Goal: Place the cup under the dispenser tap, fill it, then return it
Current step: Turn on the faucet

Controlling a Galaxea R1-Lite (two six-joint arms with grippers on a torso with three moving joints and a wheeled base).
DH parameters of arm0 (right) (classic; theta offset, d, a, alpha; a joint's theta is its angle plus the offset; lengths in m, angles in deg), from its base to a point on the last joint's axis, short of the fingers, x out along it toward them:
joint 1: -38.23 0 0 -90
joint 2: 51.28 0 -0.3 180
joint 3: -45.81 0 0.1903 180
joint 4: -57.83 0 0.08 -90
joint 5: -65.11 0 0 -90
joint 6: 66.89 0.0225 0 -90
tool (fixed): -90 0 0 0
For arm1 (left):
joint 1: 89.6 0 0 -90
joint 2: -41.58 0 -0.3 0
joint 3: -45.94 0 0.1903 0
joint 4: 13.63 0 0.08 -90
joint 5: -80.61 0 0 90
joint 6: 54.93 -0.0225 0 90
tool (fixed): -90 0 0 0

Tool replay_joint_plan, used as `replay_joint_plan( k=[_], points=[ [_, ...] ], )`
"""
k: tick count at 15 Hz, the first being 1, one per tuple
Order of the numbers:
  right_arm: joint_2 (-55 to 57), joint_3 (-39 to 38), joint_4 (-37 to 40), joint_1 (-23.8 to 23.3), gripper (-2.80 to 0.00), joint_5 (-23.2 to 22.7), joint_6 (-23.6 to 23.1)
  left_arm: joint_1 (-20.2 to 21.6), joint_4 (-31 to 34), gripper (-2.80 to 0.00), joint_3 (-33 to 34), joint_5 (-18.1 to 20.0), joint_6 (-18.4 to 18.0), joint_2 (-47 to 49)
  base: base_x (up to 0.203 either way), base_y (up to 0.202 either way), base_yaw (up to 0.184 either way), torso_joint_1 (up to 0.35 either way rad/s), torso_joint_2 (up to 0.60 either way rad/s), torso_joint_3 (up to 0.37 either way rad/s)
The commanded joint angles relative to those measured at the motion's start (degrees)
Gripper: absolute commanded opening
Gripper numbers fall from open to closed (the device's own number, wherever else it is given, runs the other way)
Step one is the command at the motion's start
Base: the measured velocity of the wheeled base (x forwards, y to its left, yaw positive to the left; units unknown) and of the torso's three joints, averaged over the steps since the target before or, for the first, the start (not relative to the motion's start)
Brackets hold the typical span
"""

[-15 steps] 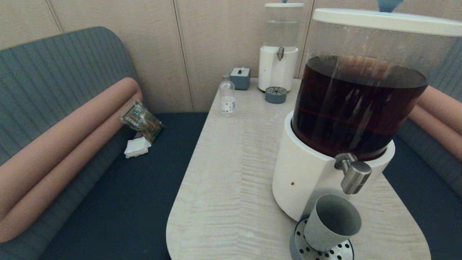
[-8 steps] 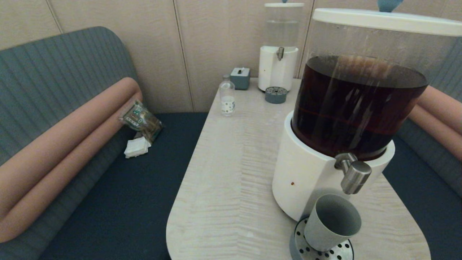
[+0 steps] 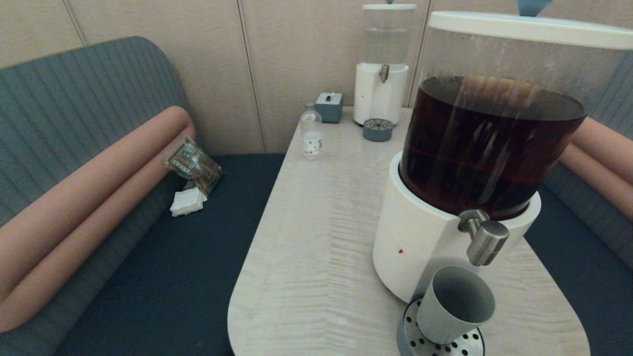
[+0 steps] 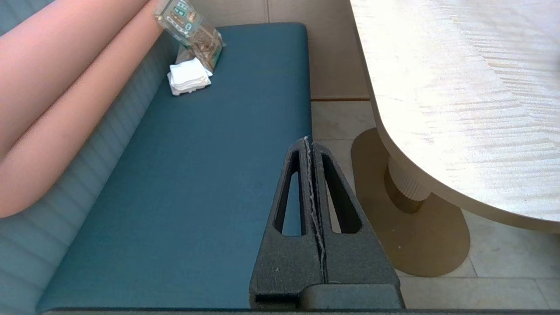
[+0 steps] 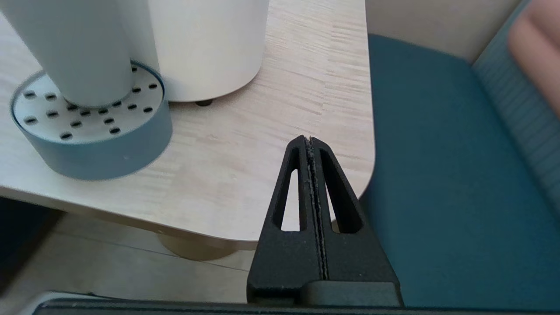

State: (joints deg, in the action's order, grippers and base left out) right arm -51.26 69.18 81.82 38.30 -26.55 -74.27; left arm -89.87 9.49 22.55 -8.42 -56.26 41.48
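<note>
The grey cup (image 3: 452,306) stands on a round perforated drip tray (image 3: 420,341), below the brushed-steel dispenser tap (image 3: 485,241) of the big white-based dispenser (image 3: 420,242) holding dark brown liquid. In the right wrist view the cup (image 5: 74,48) and tray (image 5: 92,131) show beside the white base. My right gripper (image 5: 309,140) is shut and empty, low near the table's front right corner, apart from the cup. Off the table's left side, above the blue bench, my left gripper (image 4: 307,141) is shut and empty. Neither gripper shows in the head view.
A small clear bottle (image 3: 311,132), a grey box (image 3: 329,106) and a small clear-liquid dispenser (image 3: 382,74) with its own drip tray (image 3: 378,130) stand at the table's far end. A snack packet (image 3: 194,164) and napkins (image 3: 188,201) lie on the left bench.
</note>
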Motion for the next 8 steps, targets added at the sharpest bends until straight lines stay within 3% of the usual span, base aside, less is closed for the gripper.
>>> replay_joint_plan(
  k=[1,6,8],
  points=[
    [-0.3,-0.6,0.1,0.0,-2.80,-0.2,-1.6,0.0,0.0,-2.80,0.0,0.0,0.0,0.1,0.000,0.000,0.000,0.000,0.00,0.000],
    [-0.4,-0.1,0.2,0.0,-2.80,0.3,-2.2,0.0,0.0,-2.80,0.0,0.0,0.0,0.1,0.000,0.000,0.000,0.000,0.00,0.000],
    [0.6,5.9,1.9,0.0,-2.80,0.1,-1.8,0.0,0.0,-2.80,0.0,0.0,0.0,0.1,0.000,0.000,0.000,0.000,0.00,0.000]
  ],
)
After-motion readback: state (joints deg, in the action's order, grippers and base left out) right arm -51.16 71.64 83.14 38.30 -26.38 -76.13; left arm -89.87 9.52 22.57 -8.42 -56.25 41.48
